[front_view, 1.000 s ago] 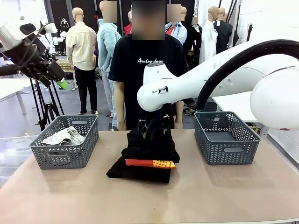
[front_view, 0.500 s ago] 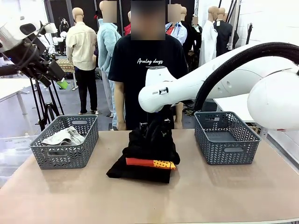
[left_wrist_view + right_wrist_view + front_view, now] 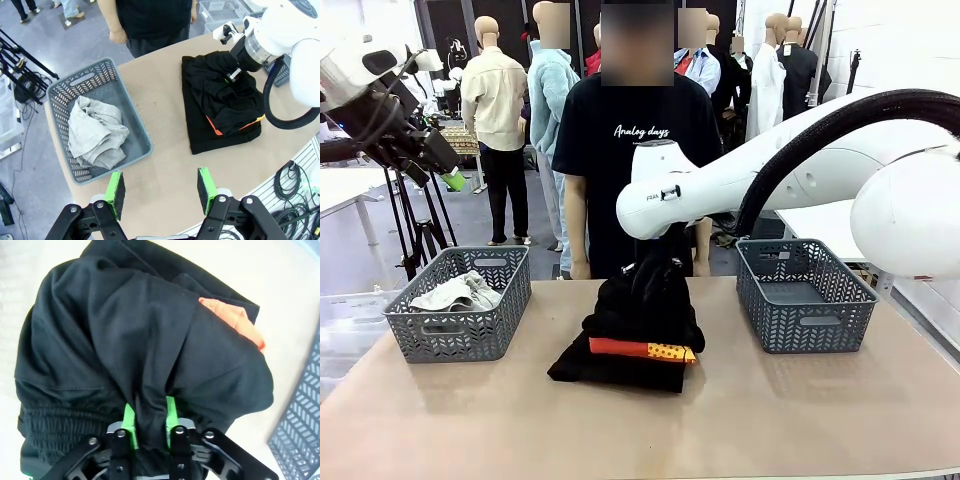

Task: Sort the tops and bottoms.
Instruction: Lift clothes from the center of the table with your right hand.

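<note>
Beige tabletop [image 3: 800, 420] in a shop-like room. My right gripper [image 3: 149, 416] is pinched shut on a fold of the black bottoms [image 3: 645, 305] topping the mid-frame pile, with the orange top [image 3: 640, 350] poking out underneath. The grey-white top [image 3: 455, 293] sits in the basket [image 3: 450, 335] at left. My left gripper [image 3: 160, 190] hangs spread wide, holding nothing.

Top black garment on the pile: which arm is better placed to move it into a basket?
Right. The right gripper pinches a fold of the black garment; the left gripper hangs open, high above the table, holding nothing.
</note>
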Controlling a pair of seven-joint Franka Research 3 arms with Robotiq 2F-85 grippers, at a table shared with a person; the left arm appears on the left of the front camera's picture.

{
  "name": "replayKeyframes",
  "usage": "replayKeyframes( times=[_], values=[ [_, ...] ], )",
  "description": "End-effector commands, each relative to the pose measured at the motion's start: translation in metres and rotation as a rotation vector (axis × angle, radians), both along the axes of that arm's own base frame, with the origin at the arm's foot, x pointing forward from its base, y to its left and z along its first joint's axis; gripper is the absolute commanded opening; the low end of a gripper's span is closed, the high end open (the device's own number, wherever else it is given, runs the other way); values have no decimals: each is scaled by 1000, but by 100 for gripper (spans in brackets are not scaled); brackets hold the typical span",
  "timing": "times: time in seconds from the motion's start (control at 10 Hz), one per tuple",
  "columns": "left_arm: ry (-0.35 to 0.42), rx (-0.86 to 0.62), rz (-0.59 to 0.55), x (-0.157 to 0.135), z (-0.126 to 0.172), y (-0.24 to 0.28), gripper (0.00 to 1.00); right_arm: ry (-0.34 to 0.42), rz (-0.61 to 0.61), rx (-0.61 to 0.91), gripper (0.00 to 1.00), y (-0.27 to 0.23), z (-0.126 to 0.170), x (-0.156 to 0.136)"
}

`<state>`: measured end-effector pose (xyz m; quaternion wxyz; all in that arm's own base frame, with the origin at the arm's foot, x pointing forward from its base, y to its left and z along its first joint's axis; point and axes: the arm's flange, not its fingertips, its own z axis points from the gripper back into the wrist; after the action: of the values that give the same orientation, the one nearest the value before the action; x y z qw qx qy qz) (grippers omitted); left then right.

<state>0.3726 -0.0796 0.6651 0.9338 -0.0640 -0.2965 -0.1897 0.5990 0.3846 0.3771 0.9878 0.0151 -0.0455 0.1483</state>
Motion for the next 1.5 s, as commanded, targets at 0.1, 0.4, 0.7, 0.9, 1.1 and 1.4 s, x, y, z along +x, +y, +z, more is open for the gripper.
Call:
replayKeyframes(
  times=[0.1,0.4,0.7,0.9,1.1,1.4],
  values=[
    [-4,-3,9,-1,0,0,76,34,17,18,0,-1,-3,-7],
    [-4,-3,9,-1,0,0,76,18,27,14,0,1,2,-13],
    [-4,-3,9,-1,0,0,76,-8,13,6,0,4,7,-3],
    [-4,-3,9,-1,0,0,76,-2,28,48,0,11,14,-11],
    [-4,-3,9,-1,0,0,76,-166,-32,74,0,7,100,-17],
    [-4,-3,9,-1,0,0,76,-170,-55,82,0,0,173,-24]
  ],
)
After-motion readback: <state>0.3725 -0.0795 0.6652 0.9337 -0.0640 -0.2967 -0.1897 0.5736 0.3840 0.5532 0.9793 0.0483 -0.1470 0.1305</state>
